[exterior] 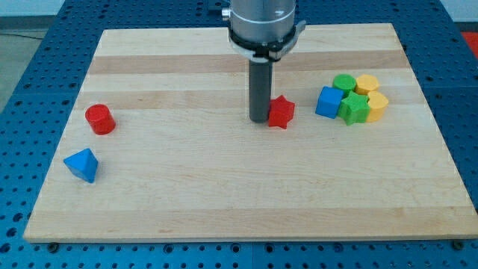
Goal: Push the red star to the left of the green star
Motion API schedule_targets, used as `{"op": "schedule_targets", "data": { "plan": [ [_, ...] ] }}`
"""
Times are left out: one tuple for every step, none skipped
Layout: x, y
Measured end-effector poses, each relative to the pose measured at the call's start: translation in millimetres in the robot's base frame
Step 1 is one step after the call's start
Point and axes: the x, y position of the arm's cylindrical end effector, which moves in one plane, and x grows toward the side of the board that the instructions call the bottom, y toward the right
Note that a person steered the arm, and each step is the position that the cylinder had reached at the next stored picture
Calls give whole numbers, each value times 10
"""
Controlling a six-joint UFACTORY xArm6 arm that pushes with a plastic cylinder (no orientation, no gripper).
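Note:
The red star lies a little right of the board's middle. The green star sits in a tight cluster at the view's right. My tip stands right at the red star's left side, touching or nearly touching it. A blue cube lies between the red star and the green star, against the green star's left side.
A green cylinder and two yellow blocks crowd the green star's top and right. A red cylinder and a blue triangular block lie at the view's left on the wooden board.

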Motion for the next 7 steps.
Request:
{"op": "schedule_targets", "data": {
  "plan": [
    [-105, 202],
    [-105, 275],
    [-37, 283],
    [173, 285],
    [198, 435],
    [196, 664],
    [193, 785]
  ]
}}
